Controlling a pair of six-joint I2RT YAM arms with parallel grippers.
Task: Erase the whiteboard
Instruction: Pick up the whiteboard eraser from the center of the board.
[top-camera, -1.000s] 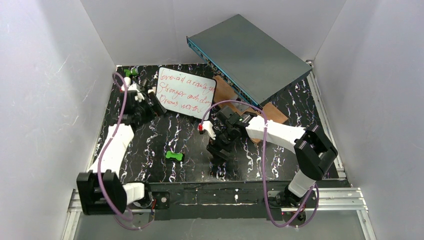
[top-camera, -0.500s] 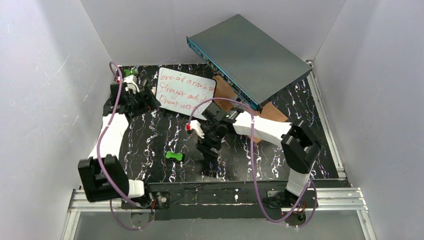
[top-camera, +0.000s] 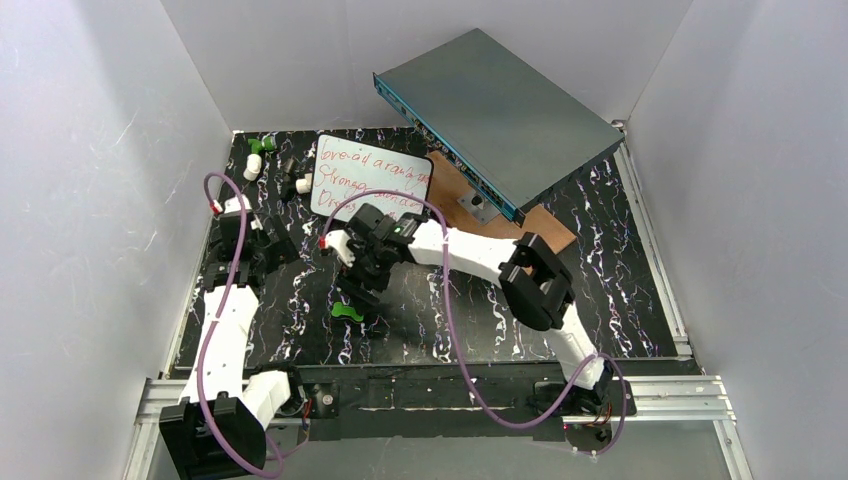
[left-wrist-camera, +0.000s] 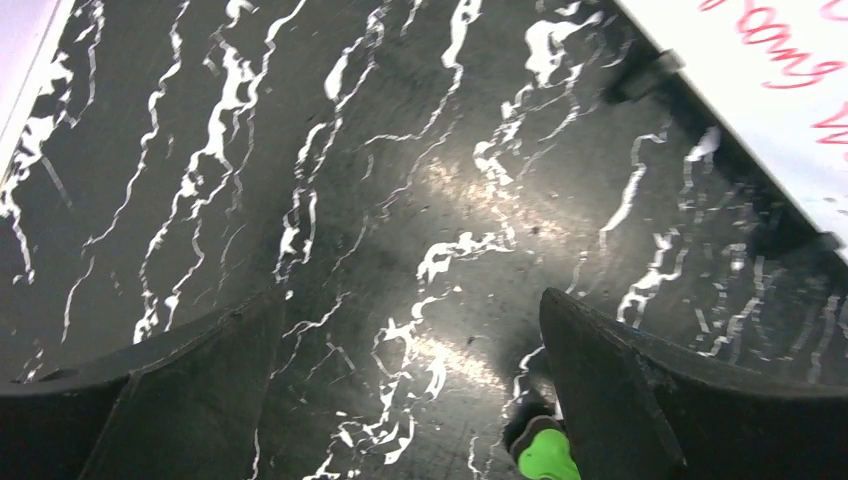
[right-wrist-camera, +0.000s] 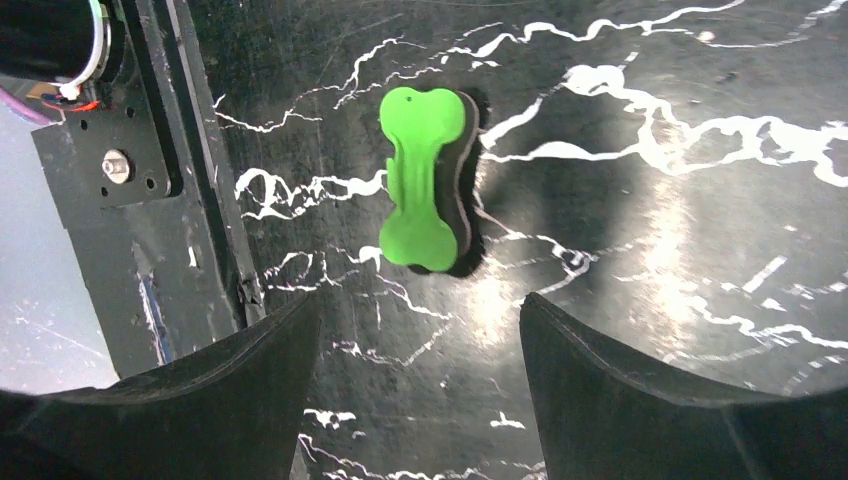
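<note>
Your whiteboard (top-camera: 372, 190) is at the far part of the desk (top-camera: 610, 290), a little left of the middle, with lines of red handwriting on it. Its right edge is just beside the low end of the grey-teal metal box (top-camera: 500, 110), which is tilted, with a brown wooden plank (top-camera: 545, 222) under it. From above, the right arm crosses over the near edge of the board.

The right tool (right-wrist-camera: 420, 310) is released – its two fingers stand wide apart with nothing between them. It hangs over the green bone-shaped eraser (right-wrist-camera: 425, 180), which lies with its dark pad side on the desk, apart from both fingers. In the top view this eraser (top-camera: 347, 312) is at the near left part of the desk, well apart from the board, and the right tool (top-camera: 362, 285) is just above it.

The left tool (left-wrist-camera: 410, 300) is also released, holding nothing – only bare marbled desk is between its fingers. From above, it (top-camera: 262, 250) is near the left edge of the desk. Its camera shows a corner of the whiteboard (left-wrist-camera: 790, 80) at the upper right.
</note>
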